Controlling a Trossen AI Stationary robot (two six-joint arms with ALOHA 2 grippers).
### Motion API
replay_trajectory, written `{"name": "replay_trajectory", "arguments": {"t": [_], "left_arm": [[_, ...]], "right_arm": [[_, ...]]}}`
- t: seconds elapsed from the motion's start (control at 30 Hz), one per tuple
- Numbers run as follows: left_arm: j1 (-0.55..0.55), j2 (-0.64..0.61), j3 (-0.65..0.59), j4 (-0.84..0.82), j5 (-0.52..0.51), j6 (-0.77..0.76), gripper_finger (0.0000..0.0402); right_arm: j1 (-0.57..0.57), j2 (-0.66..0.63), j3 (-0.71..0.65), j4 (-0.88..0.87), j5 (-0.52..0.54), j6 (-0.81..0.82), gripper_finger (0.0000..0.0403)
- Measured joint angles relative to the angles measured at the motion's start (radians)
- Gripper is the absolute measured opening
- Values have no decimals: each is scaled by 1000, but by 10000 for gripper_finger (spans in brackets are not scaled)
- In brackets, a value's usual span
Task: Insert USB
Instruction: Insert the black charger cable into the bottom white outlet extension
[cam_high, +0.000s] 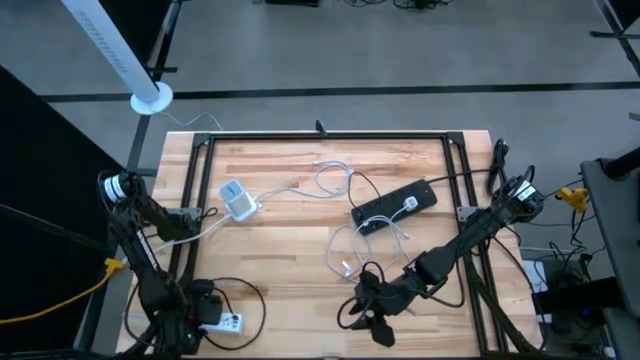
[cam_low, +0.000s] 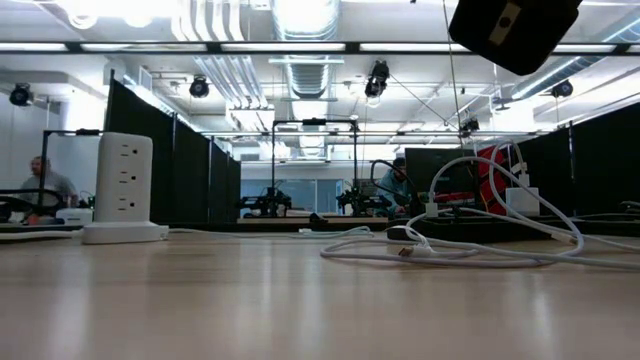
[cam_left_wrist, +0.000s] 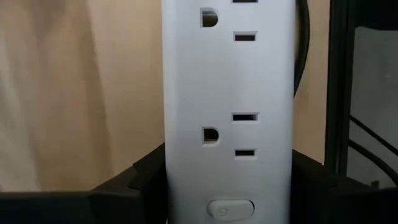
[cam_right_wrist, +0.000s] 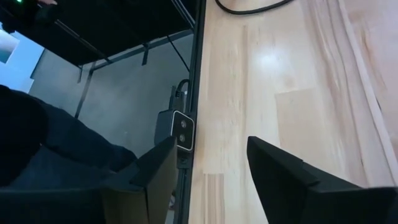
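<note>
A white power strip (cam_left_wrist: 227, 93) with outlets and a rocker switch sits near the table's near left corner (cam_high: 226, 322). My left gripper (cam_high: 205, 318) is shut on it. A white cable (cam_high: 340, 250) lies in loops mid-table, its plug end (cam_low: 405, 250) on the wood. My right gripper (cam_right_wrist: 214, 180) hovers open over the near edge (cam_high: 370, 325), with nothing between its fingers. It shows as a dark block in the low view (cam_low: 512, 30). My left gripper pinches the white power strip by its two long sides (cam_left_wrist: 171, 180) at the switch end, one finger on each side. The fingers come from above, pointing steeply down, and lie across the strip. Whether the strip is clear of the table I cannot tell.
A black power strip (cam_high: 395, 205) lies right of centre, with a white cable plugged into it. A white outlet tower (cam_low: 125, 190) stands upright at the left (cam_high: 238, 200). A black frame (cam_high: 320, 135) borders the table. A small camera (cam_right_wrist: 177, 130) is mounted at the near edge.
</note>
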Motion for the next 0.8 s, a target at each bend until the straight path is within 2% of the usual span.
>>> {"name": "replay_trajectory", "arguments": {"t": [0.13,0.5,0.8], "left_arm": [[0,1,27,-60,-5,-4,204],[1,84,-10,-69,-24,-36,204],[2,83,-11,-62,-1,-83,215]], "right_arm": [[0,0,0,-19,0,10,181],[3,0,0,-23,-3,26,181],[5,0,0,-25,-7,26,181]]}}
